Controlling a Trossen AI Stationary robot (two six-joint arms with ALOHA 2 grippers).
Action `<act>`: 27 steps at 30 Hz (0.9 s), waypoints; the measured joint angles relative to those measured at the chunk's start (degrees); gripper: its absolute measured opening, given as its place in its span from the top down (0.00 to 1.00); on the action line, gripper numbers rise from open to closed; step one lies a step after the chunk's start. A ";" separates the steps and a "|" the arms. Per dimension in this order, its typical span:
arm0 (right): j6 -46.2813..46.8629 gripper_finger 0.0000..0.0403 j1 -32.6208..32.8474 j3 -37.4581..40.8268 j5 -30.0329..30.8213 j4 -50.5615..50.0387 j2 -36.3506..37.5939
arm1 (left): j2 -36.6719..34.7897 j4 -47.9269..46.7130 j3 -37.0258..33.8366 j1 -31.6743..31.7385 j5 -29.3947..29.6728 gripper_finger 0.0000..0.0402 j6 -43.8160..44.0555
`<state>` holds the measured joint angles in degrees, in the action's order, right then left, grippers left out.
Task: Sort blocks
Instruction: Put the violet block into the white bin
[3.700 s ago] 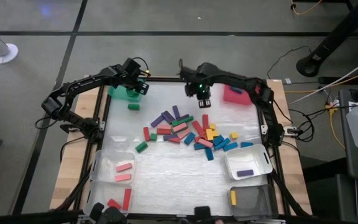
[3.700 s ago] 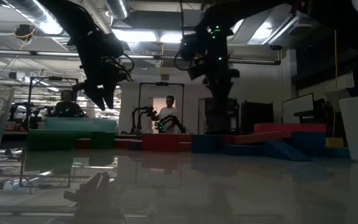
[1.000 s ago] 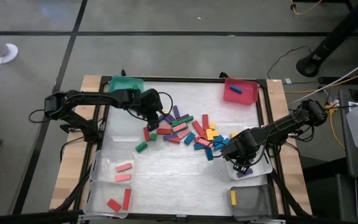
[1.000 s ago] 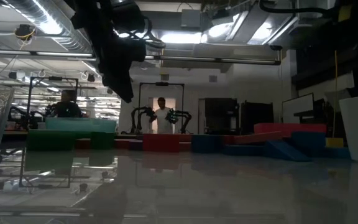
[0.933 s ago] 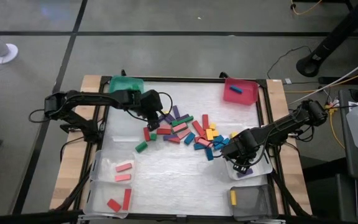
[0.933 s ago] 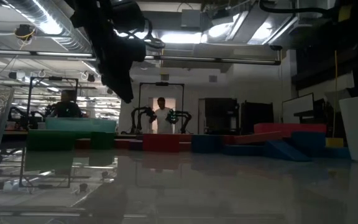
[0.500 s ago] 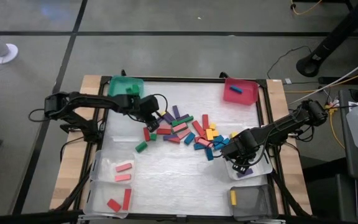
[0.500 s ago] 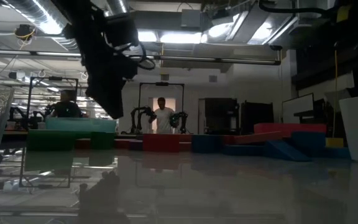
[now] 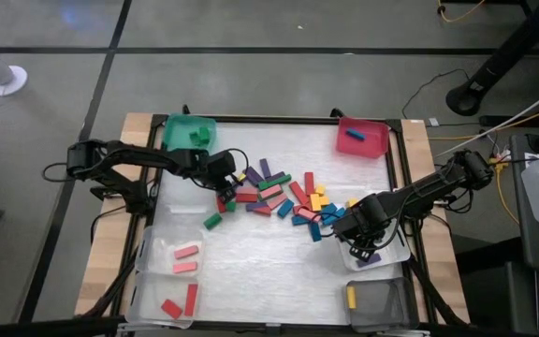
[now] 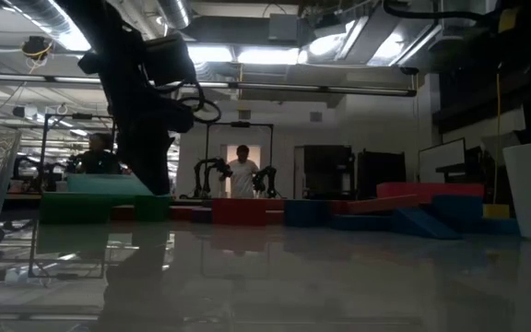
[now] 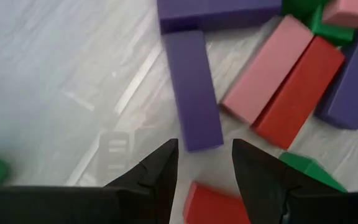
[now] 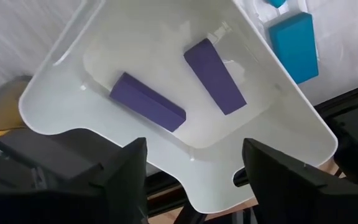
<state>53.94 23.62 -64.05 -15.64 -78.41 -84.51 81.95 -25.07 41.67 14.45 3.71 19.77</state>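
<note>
The blocks [image 9: 279,197] lie in a loose pile of red, pink, green, blue, purple and yellow bars at the table's middle. My left gripper [image 9: 221,180] hangs low over the pile's left edge, open. A purple block [image 11: 193,87] lies on the table just ahead of its fingertips, and a red block [image 11: 213,202] lies under the gap between them. My right gripper [image 12: 197,171] is part open above the white bin [image 12: 73,81], at the table's right near side. Two purple blocks [image 12: 146,101] [image 12: 215,76] rest flat on that bin's floor.
A green bin [image 9: 190,131] stands at the far left. At the far right is a red bin [image 9: 363,139] with a blue block inside. A clear bin [image 9: 152,271] at the near left holds pink and red blocks. A grey bin [image 9: 382,301] at the near right holds a yellow one.
My left gripper has come down and a little toward the table's near edge, to the left edge of the pile, staying open. The white bin now holds two purple blocks instead of one.
</note>
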 joint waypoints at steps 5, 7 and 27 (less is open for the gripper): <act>0.02 0.34 0.00 0.00 0.04 1.62 0.00 | 0.00 1.11 -0.22 -0.23 -0.09 0.65 0.00; 0.02 0.34 0.00 0.00 0.07 2.30 0.00 | 0.00 1.57 -0.22 -0.23 -0.09 0.65 0.00; 0.02 0.34 -0.01 0.00 0.11 2.54 -0.02 | 7.85 4.20 -0.05 -0.21 1.14 0.70 -0.68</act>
<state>53.95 23.60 -64.05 -15.53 -75.88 -84.53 89.80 -20.86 41.62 14.24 4.84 19.09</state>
